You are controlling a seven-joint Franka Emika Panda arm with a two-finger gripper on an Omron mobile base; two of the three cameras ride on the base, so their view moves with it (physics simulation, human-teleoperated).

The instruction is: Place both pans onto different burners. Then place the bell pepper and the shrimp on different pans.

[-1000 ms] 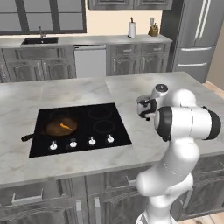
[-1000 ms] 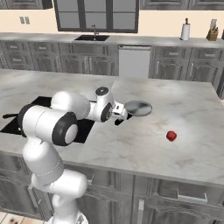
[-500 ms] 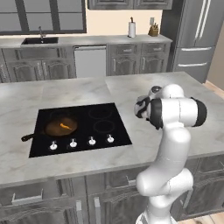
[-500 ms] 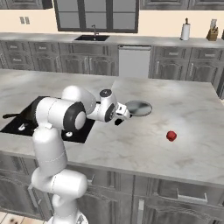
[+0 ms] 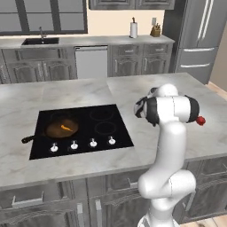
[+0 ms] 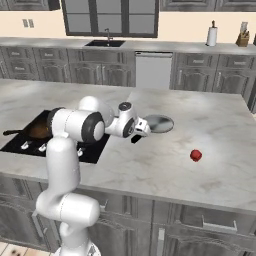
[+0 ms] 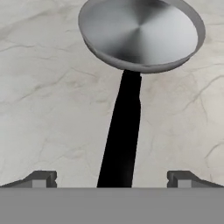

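Arm swung nearer steel pan (image 7: 141,34) (empty); skillet (image 5: 61,130) holds shrimp (image 5: 65,127).

Shiny silver-grey steel pan (image 7: 142,33) with black handle; rusty-brown skillet (image 5: 61,129); orange speck, perhaps the shrimp (image 5: 65,127); red pepper (image 6: 196,155).

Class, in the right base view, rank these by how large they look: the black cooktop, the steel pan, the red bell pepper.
1. Cooktop, though the arm hides part of it.
2. Steel pan.
3. Bell pepper, clearly smallest.
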